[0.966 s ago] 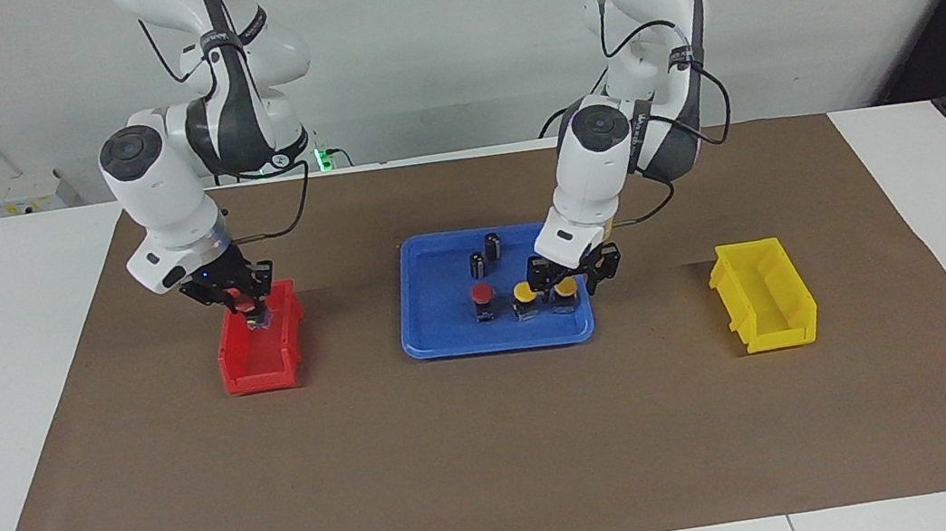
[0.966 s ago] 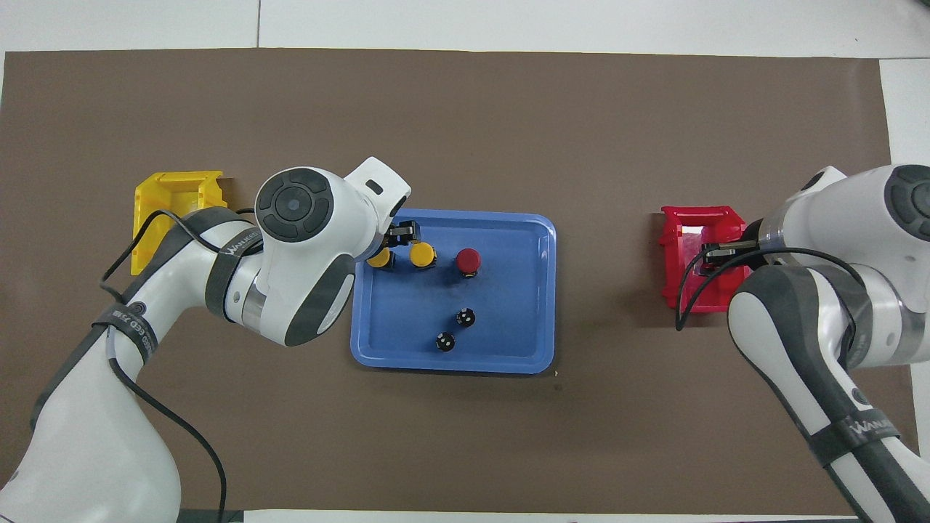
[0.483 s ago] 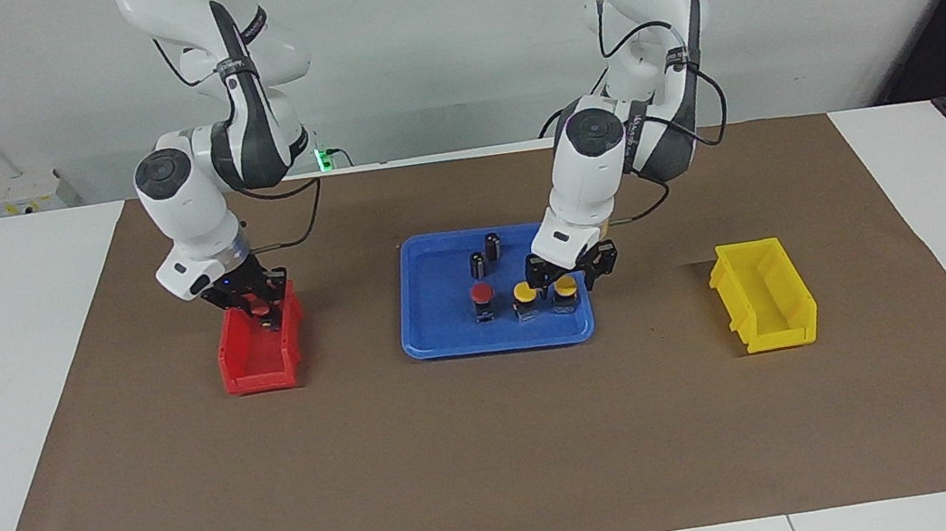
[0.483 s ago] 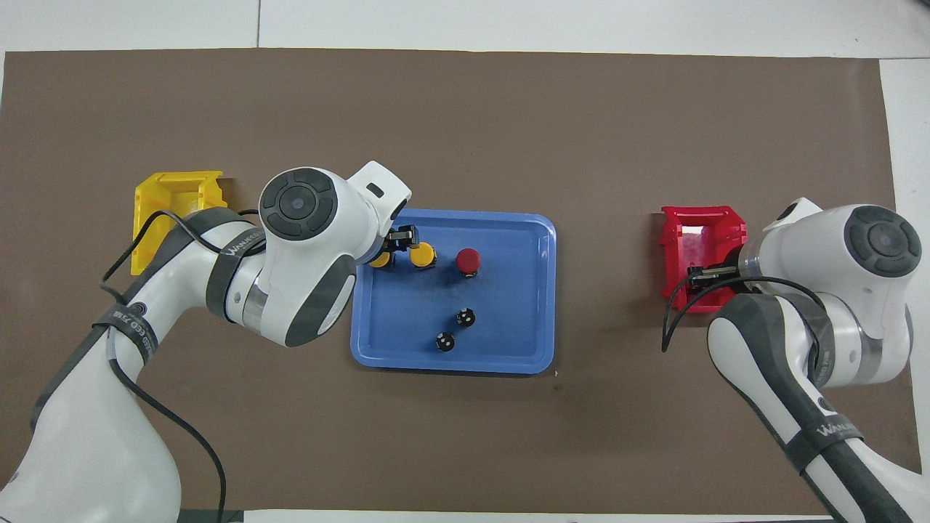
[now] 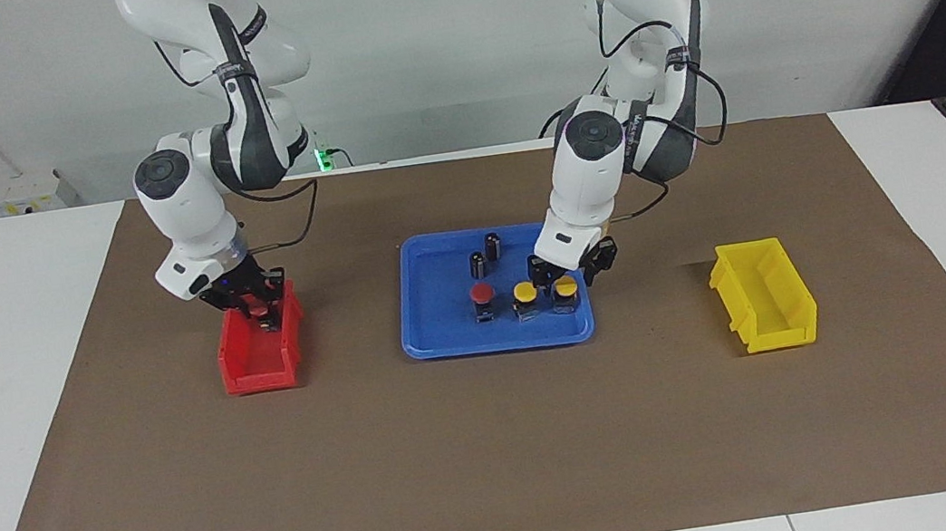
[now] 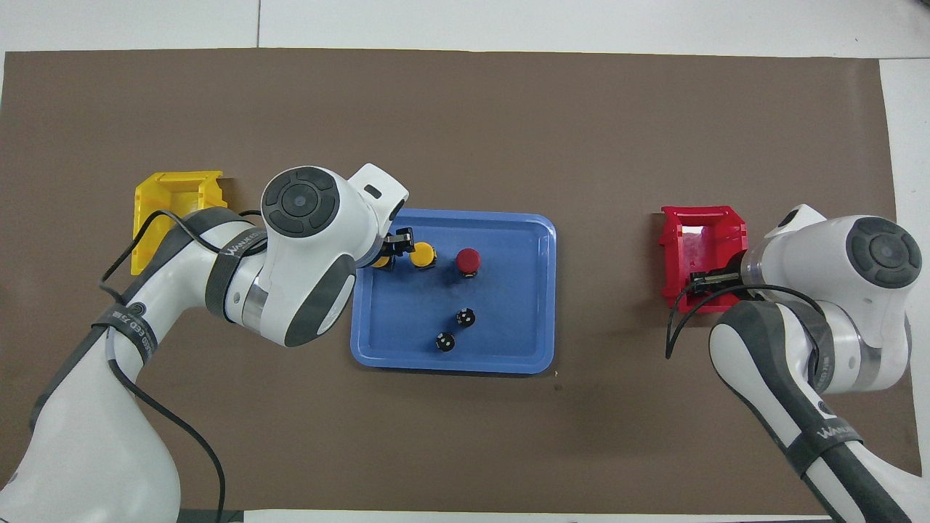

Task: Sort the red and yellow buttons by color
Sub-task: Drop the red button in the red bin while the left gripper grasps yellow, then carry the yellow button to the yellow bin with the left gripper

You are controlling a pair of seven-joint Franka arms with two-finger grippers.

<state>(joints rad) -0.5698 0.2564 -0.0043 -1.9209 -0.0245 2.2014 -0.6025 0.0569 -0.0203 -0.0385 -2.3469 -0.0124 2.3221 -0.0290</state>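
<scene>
Right gripper (image 5: 257, 307) over red bin (image 5: 261, 353), releasing red button (image 5: 259, 311); left gripper (image 5: 565, 270) over tray (image 5: 447, 342), spread above yellow button (image 5: 565, 287).

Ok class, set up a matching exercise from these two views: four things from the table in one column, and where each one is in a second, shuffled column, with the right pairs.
Things
1. right gripper
2. left gripper
3. yellow bin
4. two dark cylinders

Places
A. toward the left arm's end of the table, holding nothing
B. in the blue tray, nearer the robots than the red button
C. over the red bin
D. just above the yellow button at the tray's edge

Pairs: 1-C, 2-D, 3-A, 4-B
</scene>
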